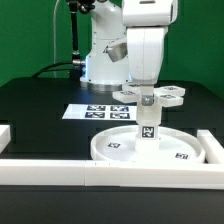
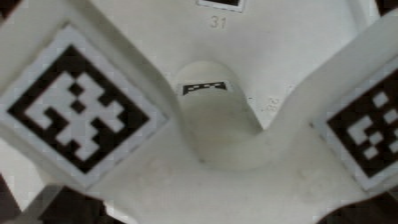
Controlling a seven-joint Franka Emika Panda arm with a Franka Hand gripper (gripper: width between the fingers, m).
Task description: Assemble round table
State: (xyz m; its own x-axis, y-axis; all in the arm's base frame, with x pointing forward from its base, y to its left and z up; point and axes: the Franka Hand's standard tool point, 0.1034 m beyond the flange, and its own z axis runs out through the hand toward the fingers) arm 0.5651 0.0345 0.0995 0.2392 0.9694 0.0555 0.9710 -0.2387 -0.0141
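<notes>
The large white rimmed disc (image 1: 118,150) lies flat on the black table, with tags on its face. The short tagged leg (image 1: 147,127) stands upright at its middle. The cross-shaped foot (image 1: 166,97) sits level on top of the leg. My gripper (image 1: 148,96) comes straight down onto the foot's hub and is shut on it. In the wrist view the foot fills the frame: two tagged arms (image 2: 80,105) spread apart, with the hub and a small tag (image 2: 208,88) between them. My gripper (image 2: 217,205) is at the hub; its fingers are hidden in white blur.
The marker board (image 1: 95,112) lies behind the disc, toward the exterior view's left. Long white border walls run along the front (image 1: 100,172), the left (image 1: 5,135) and the right (image 1: 212,148). The arm's base (image 1: 100,60) stands at the back.
</notes>
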